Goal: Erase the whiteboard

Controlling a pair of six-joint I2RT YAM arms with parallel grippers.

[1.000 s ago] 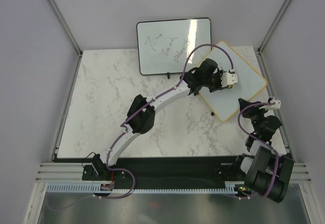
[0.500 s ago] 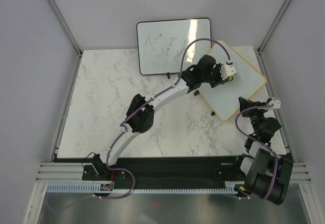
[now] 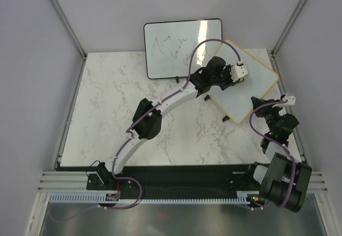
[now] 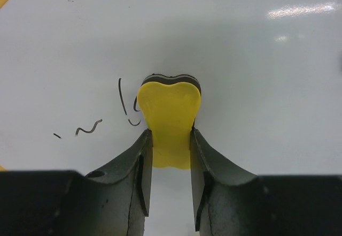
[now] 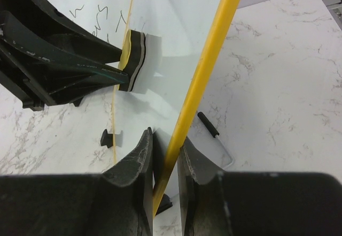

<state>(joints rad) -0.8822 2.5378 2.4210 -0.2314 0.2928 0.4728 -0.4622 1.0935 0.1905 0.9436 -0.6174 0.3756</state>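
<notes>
left tool (image 4: pixel 170 135) pinches eraser (image 4: pixel 169 107), right tool (image 5: pixel 164 139) pinches whiteboard (image 5: pixel 211 70) edge; wiping pressure might slip that seemingly thin hold.

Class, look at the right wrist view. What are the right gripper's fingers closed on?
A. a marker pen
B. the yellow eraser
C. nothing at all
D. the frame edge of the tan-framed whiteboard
D: the right gripper is shut on the frame edge of the whiteboard, while the yellow eraser sits in the left gripper.
</notes>
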